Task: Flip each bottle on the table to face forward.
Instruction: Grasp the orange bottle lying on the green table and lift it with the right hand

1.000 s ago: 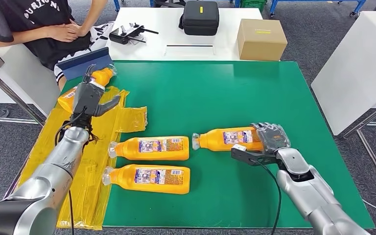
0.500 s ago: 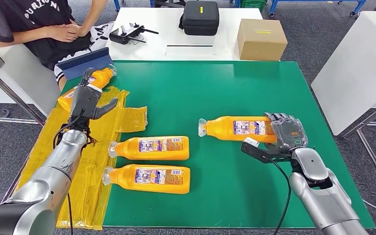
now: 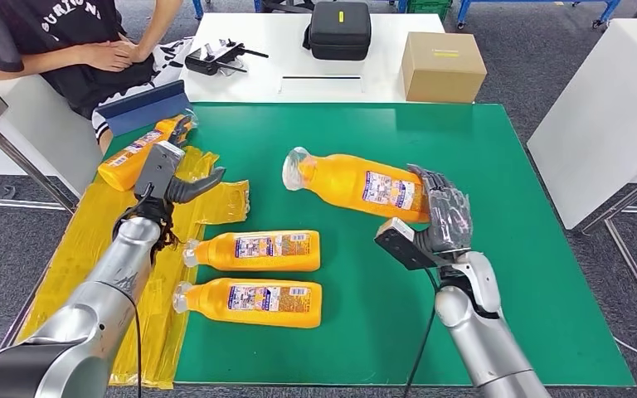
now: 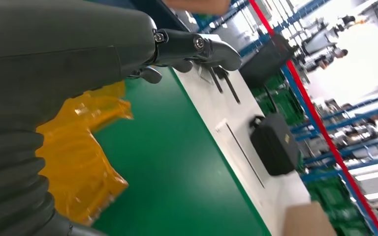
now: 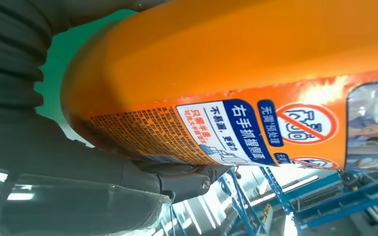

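My right hand (image 3: pixel 440 222) grips an orange bottle (image 3: pixel 357 183) by its base and holds it lifted above the green mat, cap pointing left and slightly up. The right wrist view shows the same bottle (image 5: pixel 236 83) close up, its label toward the camera. Two more orange bottles lie on the mat, one (image 3: pixel 257 250) in the middle and one (image 3: pixel 253 302) nearer the front, caps to the left. A further bottle (image 3: pixel 137 151) lies at the far left on yellow plastic. My left hand (image 3: pixel 170 176) hovers beside it with fingers apart, holding nothing.
Crumpled yellow plastic sheet (image 3: pixel 108 274) covers the mat's left side. A person (image 3: pixel 58 41) sits at the far left corner behind a blue board (image 3: pixel 145 104). On the white table beyond stand a black case (image 3: pixel 340 29) and a cardboard box (image 3: pixel 441 66).
My right hand has lifted its bottle off the mat and swung it up and to the left. My left hand has drawn back from the far-left bottle toward the right.
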Action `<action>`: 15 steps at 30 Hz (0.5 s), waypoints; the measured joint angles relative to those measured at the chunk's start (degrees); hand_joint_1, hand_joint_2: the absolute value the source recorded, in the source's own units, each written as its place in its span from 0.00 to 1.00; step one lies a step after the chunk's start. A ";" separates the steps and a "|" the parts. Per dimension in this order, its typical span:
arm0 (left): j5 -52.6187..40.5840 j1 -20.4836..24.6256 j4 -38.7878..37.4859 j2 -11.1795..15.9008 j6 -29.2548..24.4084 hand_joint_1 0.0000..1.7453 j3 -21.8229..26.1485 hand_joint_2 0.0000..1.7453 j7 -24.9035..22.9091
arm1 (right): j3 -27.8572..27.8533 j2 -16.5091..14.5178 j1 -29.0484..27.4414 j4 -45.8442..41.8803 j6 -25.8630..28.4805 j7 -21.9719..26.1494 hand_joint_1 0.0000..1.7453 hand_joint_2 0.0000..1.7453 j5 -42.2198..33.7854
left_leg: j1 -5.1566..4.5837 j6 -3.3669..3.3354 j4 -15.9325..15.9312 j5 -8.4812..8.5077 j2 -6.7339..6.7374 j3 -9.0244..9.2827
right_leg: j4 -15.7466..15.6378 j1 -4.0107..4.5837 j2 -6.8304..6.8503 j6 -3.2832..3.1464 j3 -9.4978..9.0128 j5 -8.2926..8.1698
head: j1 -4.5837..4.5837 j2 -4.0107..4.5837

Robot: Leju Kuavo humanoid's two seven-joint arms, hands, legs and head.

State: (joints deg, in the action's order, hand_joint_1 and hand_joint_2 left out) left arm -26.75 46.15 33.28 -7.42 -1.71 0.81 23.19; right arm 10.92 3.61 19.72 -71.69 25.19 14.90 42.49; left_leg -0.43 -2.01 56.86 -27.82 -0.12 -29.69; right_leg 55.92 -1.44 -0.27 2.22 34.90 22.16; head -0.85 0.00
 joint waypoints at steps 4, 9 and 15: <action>0.94 -0.02 1.17 -0.79 1.57 0.00 -0.09 1.00 -0.26 | -0.03 -2.96 1.53 3.10 0.66 1.91 1.00 1.00 -2.61 | -0.01 0.00 0.01 0.00 -0.04 -0.01 | 0.00 -0.01 0.03 0.00 0.00 0.00 | 0.00 0.00; 2.72 -0.32 3.11 -1.63 4.49 0.00 -0.98 1.00 -1.01 | -0.10 -5.68 4.15 7.98 0.51 7.08 1.00 1.00 -8.52 | -0.02 0.00 0.01 0.00 -0.05 -0.06 | 0.00 -0.03 0.03 0.00 0.00 0.00 | -0.01 0.00; 5.15 -0.84 7.51 -3.14 7.06 0.00 -4.63 1.00 -3.87 | -0.04 -9.85 10.38 18.11 1.92 14.24 1.00 1.00 -14.47 | -0.03 0.00 0.02 0.00 -0.08 -0.06 | -0.01 -0.02 0.06 0.00 0.02 0.00 | 0.00 0.00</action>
State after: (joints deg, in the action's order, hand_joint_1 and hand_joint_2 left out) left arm -21.60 45.31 40.80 -10.56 5.35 -3.82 19.32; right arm 10.88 -6.24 30.10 -53.59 27.11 29.14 28.02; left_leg -0.46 -2.01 56.88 -27.82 -0.19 -29.75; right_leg 55.91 -1.47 -0.21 2.22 34.91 22.16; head -0.85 0.00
